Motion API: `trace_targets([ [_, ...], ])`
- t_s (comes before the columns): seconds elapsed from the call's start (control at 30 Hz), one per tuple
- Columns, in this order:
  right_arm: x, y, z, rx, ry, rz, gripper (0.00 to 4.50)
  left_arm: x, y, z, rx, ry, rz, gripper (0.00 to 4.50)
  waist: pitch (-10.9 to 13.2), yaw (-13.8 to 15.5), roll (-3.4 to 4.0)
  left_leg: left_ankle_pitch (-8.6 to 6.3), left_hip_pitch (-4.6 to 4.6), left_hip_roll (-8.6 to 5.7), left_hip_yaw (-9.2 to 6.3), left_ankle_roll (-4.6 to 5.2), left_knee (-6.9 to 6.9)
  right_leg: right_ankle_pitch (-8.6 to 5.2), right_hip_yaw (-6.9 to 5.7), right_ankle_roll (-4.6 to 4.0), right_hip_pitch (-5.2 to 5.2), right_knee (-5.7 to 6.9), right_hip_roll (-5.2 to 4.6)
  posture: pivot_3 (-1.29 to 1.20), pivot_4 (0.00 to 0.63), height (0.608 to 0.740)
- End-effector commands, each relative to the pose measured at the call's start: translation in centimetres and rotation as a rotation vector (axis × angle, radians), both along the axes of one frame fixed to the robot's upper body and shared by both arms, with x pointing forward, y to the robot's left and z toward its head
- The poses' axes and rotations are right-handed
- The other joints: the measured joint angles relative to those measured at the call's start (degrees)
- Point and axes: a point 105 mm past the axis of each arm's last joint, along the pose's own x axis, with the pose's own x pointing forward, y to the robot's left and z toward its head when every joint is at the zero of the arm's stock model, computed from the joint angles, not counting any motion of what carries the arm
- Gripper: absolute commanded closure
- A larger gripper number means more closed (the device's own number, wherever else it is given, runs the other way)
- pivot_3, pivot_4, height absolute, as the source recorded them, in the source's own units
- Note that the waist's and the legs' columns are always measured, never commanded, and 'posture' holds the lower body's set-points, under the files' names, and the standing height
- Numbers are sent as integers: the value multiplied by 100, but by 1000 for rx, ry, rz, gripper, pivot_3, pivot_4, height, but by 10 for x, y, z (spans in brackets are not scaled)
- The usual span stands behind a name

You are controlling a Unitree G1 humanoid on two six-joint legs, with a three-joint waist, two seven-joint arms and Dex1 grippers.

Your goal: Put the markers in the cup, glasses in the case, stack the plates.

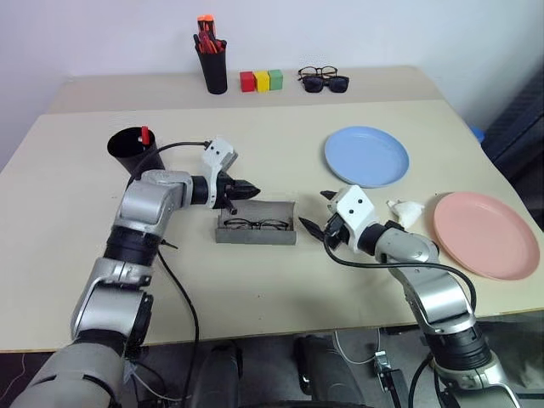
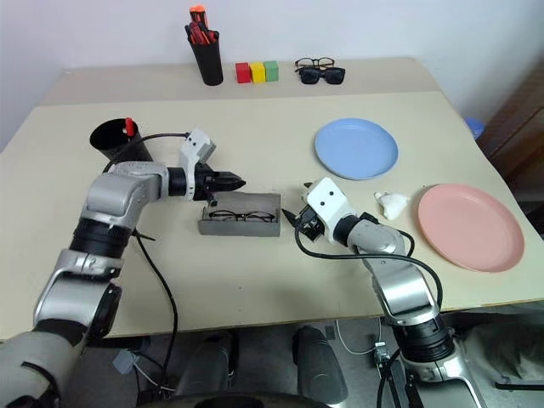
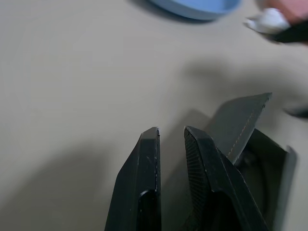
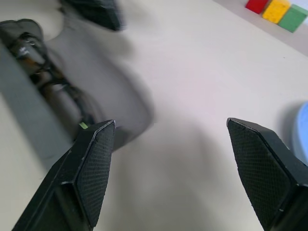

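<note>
between the two hands, on the desk [image 1: 76, 221], lay the case [image 1: 256, 232], lid open, long axis running from one hand across to the other. the glasses [image 1: 257, 224] rested inside it, lenses lined along that same axis.

- left hand [image 1: 252, 192]: hovered just above the case's rear left corner, pointing across toward the right hand; fingers pressed nearly together, nothing between them. in the left wrist view the raised lid edge sat just beyond and beside its fingertips [image 3: 150, 144].
- right hand [image 1: 316, 212]: just off the case's right end, apart from it, pointing toward the left hand; fingers spread wide, empty.
- judgement: glasses looked placed; closing the lid seemed the pending step, and the left hand was the nearer to the lid.
- blue plate [image 1: 366, 155]: beyond the right hand, well apart.
- pink plate [image 1: 485, 234]: out to the right hand's right; plates unstacked.
- cup [image 1: 133, 150]: behind the left arm, a red marker [image 1: 144, 135] standing in it.
</note>
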Motion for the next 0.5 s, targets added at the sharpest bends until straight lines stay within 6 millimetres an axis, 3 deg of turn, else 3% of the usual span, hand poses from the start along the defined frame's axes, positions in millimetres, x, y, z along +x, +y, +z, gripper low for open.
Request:
trace_targets([
  [0.03, 7, -4, 17, 22, -68, -21, 745, -22, 0, 4, 12, -20, -65, 3706, 0, 1, 0, 0, 1, 0, 0, 0, 0, 0, 0, 0, 0, 0, 0, 0, 150, 740],
  [0.3, 35, -29, 21, -36, -74, -161, 745, -56, 9, -12, 103, -45, -133, 3706, 0, 9, 0, 0, 0, 0, 2, 0, 1, 0, 1, -1, 0, 0, -2, 0, 150, 740],
  [0.5, 73, -61, 9, -291, -101, -289, 745, -68, 12, -10, 97, -127, -150, 3706, 1, 4, 2, 0, 1, 0, 7, 0, -1, -1, 2, -2, 0, -3, -4, 0, 150, 740],
])
